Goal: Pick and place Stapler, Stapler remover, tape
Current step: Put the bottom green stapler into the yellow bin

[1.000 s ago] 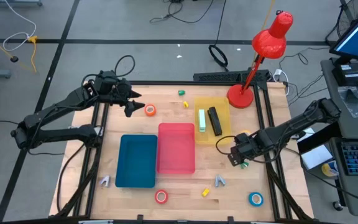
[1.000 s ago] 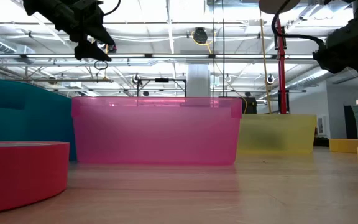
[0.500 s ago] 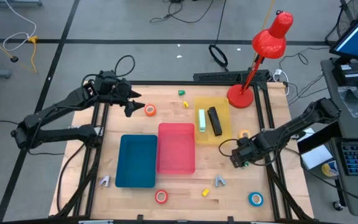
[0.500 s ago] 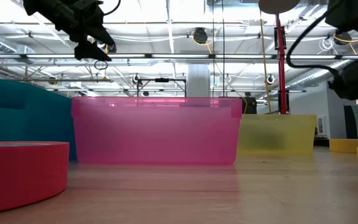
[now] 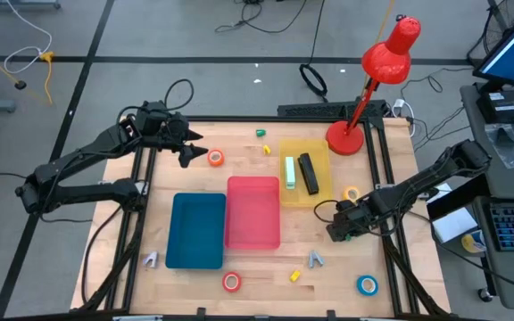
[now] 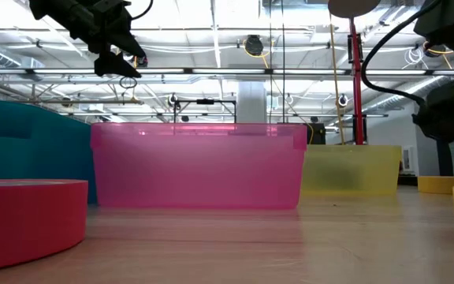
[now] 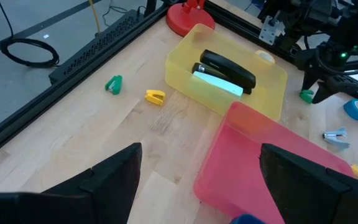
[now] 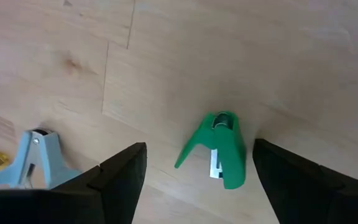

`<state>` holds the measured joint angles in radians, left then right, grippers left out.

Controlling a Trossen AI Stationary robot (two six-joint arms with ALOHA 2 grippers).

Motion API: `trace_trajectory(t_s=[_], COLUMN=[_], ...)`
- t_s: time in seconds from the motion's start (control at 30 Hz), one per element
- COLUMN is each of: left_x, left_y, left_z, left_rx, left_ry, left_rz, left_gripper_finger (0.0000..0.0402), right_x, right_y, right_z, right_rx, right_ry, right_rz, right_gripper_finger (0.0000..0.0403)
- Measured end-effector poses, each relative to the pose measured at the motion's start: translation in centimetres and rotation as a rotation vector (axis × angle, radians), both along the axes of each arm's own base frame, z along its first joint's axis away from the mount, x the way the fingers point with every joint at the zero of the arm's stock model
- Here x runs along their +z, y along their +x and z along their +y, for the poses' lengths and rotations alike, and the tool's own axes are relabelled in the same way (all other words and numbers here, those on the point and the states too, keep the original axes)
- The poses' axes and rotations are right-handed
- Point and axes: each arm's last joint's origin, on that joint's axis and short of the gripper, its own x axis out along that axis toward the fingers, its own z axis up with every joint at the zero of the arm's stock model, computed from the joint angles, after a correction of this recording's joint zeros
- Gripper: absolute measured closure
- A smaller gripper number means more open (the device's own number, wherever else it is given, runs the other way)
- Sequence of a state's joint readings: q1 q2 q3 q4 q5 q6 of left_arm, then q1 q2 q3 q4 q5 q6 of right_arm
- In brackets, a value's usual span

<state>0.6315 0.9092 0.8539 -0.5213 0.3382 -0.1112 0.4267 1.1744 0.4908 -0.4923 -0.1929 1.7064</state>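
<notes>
We judge the pick of the green staple remover (image 8: 219,150) is in hand: our right gripper (image 8: 194,177) hovers over it, jaws wide, just right of the yellow tray (image 5: 321,198), and must descend and close, while the left gripper (image 5: 188,153), jaws wide, waits by the orange tape (image 5: 215,158).

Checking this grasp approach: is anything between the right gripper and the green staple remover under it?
Nothing visible. In the right wrist view the green staple remover lies on bare table between the open fingers of the right gripper; the grey remover lies off to one side.

Translucent plastic pink bin (image 6: 199,166); wood table (image 5: 266,266).
</notes>
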Motion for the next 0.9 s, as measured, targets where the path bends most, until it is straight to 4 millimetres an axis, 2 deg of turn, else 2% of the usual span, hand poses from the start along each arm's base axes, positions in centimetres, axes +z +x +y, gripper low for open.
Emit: trace_trajectory(t_s=[0.6, 0.77, 0.9], left_x=[0.0, 0.0, 0.0], left_y=[-0.01, -0.01, -0.01], left_z=[0.01, 0.01, 0.01], left_rx=[-0.005, -0.004, -0.006], left_ry=[0.009, 0.009, 0.013], left_rz=[0.003, 0.003, 0.003], left_gripper_finger=[0.0078, 0.0078, 0.0078], right_x=[-0.14, -0.3, -0.34], right_y=[-0.11, -0.48, -0.64], right_z=[-0.07, -0.25, -0.32], right_rx=[-0.034, -0.127, -0.137], right_ry=[-0.005, -0.012, -0.019], right_rz=[0.02, 0.086, 0.106], right_gripper_finger=[0.0121, 0.0136, 0.016])
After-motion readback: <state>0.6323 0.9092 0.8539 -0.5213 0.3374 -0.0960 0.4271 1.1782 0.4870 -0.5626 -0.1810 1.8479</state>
